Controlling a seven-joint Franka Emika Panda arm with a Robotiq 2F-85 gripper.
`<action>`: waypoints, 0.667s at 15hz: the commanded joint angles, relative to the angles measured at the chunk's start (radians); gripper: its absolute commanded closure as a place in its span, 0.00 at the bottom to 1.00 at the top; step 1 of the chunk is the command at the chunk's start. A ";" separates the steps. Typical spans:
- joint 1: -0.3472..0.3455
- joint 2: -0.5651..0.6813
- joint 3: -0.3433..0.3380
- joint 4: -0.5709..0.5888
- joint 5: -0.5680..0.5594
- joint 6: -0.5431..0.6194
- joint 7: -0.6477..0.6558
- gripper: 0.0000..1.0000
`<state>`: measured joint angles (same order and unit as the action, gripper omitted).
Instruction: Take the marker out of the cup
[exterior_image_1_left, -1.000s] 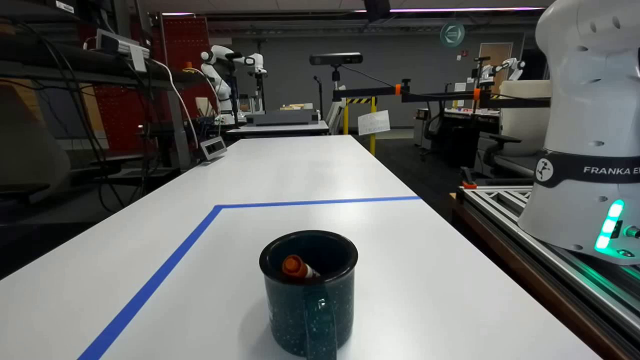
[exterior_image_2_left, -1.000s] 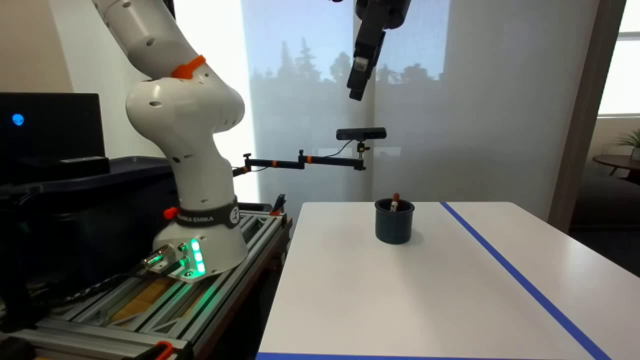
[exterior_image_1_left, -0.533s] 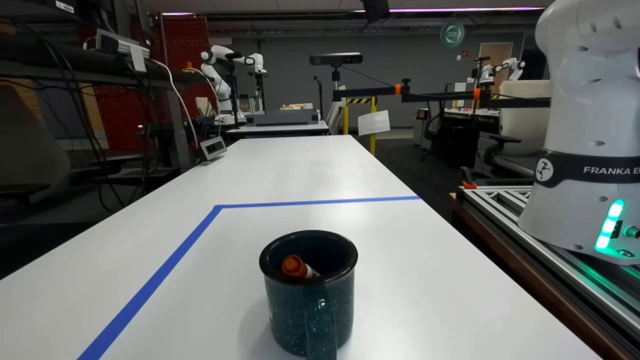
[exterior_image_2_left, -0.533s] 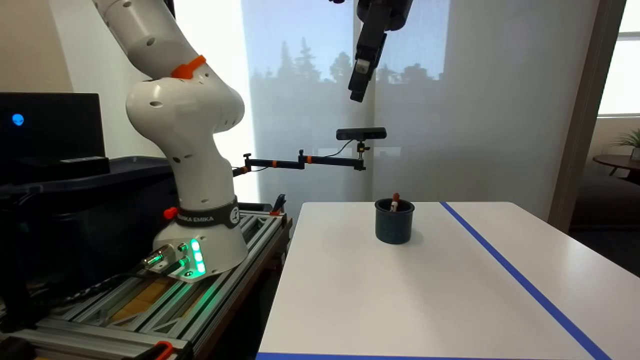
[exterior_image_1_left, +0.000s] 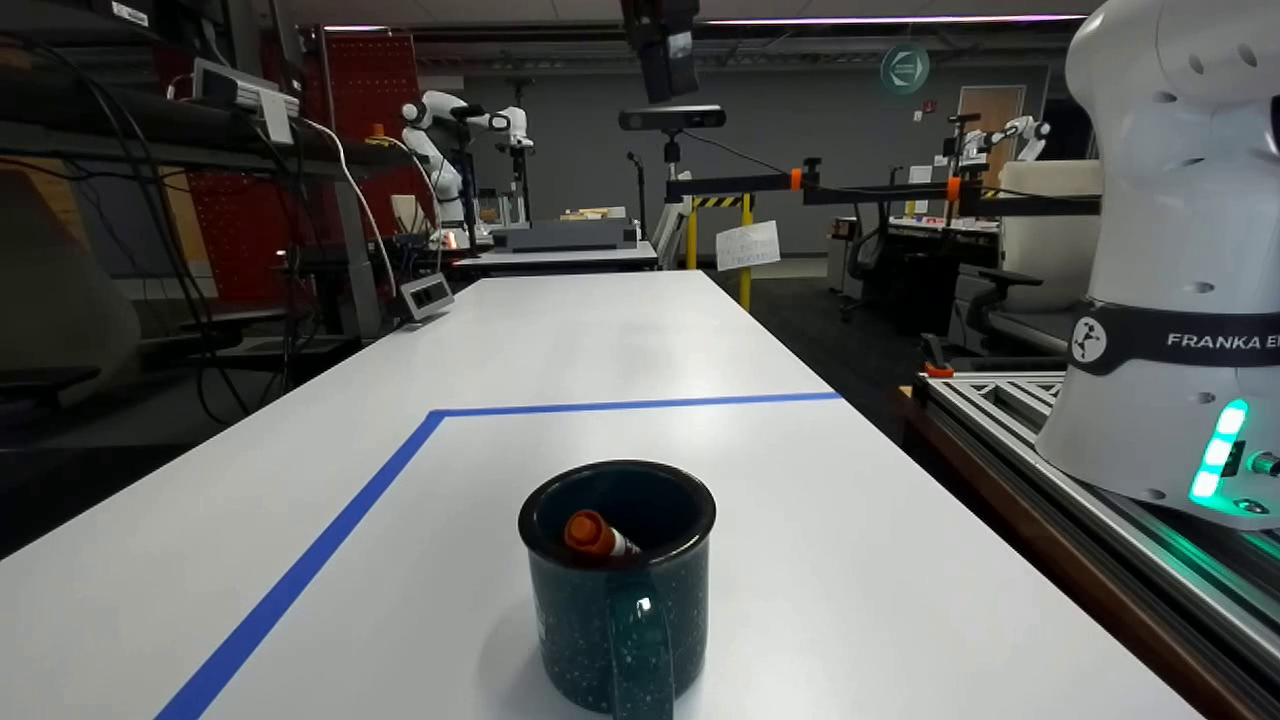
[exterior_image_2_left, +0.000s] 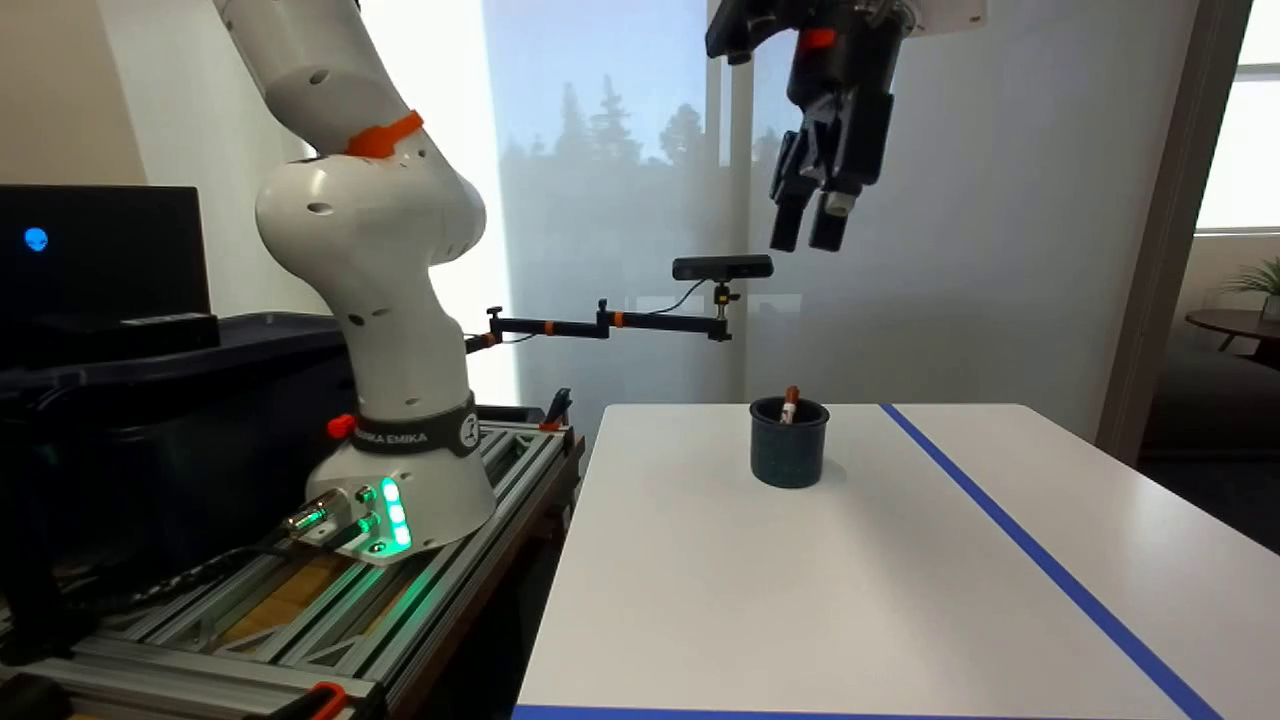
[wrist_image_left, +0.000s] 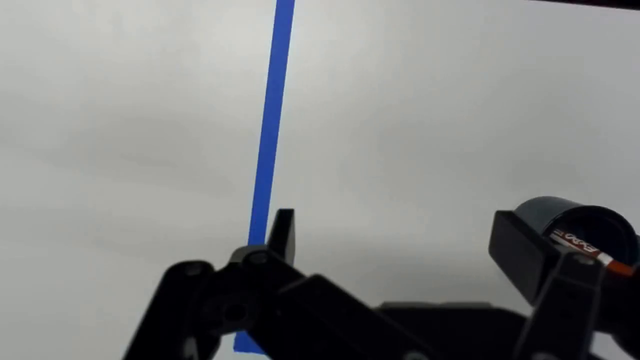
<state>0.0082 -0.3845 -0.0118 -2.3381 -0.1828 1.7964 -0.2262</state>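
Behind the gripper (exterior_image_2_left: 806, 237) hangs a translucent window shade (exterior_image_2_left: 600, 250), trees (exterior_image_2_left: 683, 135) showing through; below the gripper, a white tabletop (exterior_image_2_left: 700, 580) with blue tape (exterior_image_2_left: 1036, 550). In an exterior view, a gray wall (exterior_image_1_left: 800, 120) and purplish ceiling light (exterior_image_1_left: 890, 20) lie beyond the gripper.

The cup (exterior_image_1_left: 598, 622) stands upright, low and central in an exterior view: dark teal, pale-speckled, black-rimmed, handle on the near side. Inside, the marker (exterior_image_1_left: 597, 534) sits tilted, white-bodied, orange cap uppermost; its lettered label shows at the wrist view's lower right.
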 joint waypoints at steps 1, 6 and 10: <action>0.048 0.074 -0.025 0.025 0.041 0.109 -0.160 0.00; 0.091 0.139 -0.022 -0.004 0.106 0.253 -0.388 0.00; 0.119 0.170 -0.013 -0.026 0.180 0.326 -0.588 0.00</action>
<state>0.1019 -0.2199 -0.0210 -2.3431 -0.0579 2.0746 -0.6757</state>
